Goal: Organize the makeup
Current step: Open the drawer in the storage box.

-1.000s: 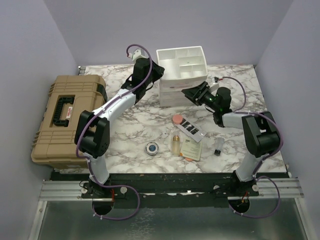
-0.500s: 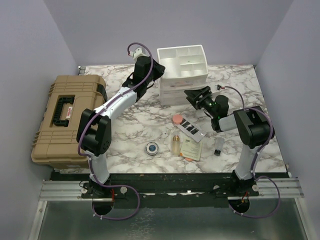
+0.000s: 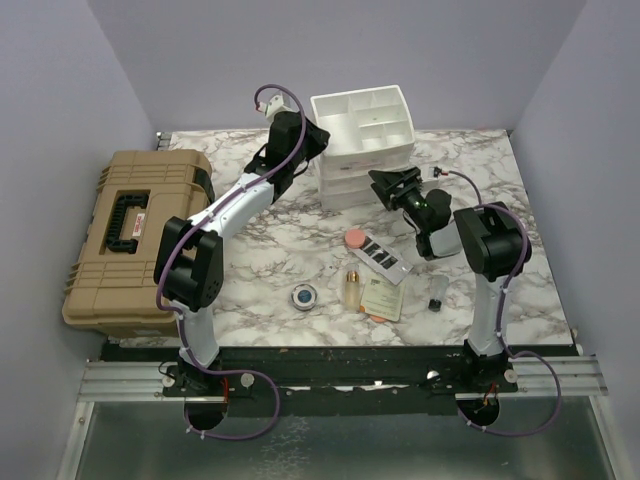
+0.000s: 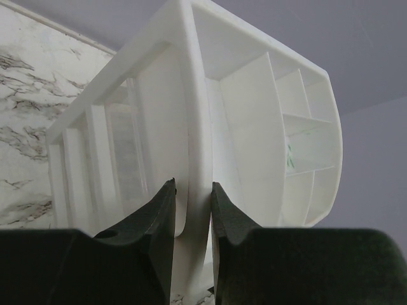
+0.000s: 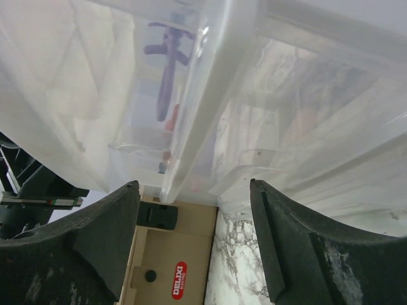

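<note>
Well, on the marbled white table [image 3: 250, 262] the big tan hard case [image 3: 130, 235] sits at my left edge. At the far middle stands the white compartmented plastic organizer [image 3: 365, 128]. My left gripper [image 4: 192, 190] is clamped on its top rim, one finger on each face of the wall. My right gripper [image 5: 194, 185] is at its translucent drawers [image 5: 213, 82], fingers wide apart, a drawer's edge between them and touching neither.

The makeup [image 3: 378, 262] lies on the table nearer me, outside the organizer. The cream sachet [image 3: 383, 298] lies flat. The black strip palette [image 3: 382, 256] slants its long axis from the pink round puff [image 3: 354, 238] at its far-left end toward my near right. The round blue compact [image 3: 304, 296] is left of the small amber bottle [image 3: 351, 288], whose length runs near to far. The tiny dark vial [image 3: 437, 298] sits apart on the right.
</note>
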You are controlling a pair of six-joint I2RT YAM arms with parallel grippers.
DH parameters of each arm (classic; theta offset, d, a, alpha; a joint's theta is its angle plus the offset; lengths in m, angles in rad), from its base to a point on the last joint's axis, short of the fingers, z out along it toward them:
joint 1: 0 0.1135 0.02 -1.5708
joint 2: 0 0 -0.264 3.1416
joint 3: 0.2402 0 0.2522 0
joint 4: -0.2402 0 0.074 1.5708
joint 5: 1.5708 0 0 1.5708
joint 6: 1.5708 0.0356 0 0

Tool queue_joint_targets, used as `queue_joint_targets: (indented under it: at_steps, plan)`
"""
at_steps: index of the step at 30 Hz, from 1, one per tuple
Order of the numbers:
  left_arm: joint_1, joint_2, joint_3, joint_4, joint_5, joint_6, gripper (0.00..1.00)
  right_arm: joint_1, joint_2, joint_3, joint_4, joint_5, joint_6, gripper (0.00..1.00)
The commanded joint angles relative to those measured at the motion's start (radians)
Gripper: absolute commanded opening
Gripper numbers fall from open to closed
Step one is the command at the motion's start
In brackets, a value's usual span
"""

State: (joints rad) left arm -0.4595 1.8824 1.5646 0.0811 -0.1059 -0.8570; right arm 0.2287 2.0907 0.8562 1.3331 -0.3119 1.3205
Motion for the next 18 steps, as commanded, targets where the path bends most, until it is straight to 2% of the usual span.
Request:
queue_joint_targets:
  at_steps: [1, 12, 18]
  plan:
    - [-0.004, 0.029, 0.014, -0.016, 0.013, -0.064, 0.06, -0.001, 0.028, 0.011, 0.057, 0.050, -0.005, 0.76]
    - [-0.004, 0.021, 0.001, -0.015, 0.017, -0.069, 0.05, 0.004, 0.126, 0.107, 0.156, 0.055, 0.032, 0.76]
    - [-0.004, 0.025, -0.003, -0.015, 0.015, -0.074, 0.05, 0.010, 0.190, 0.139, 0.357, 0.028, 0.093, 0.76]
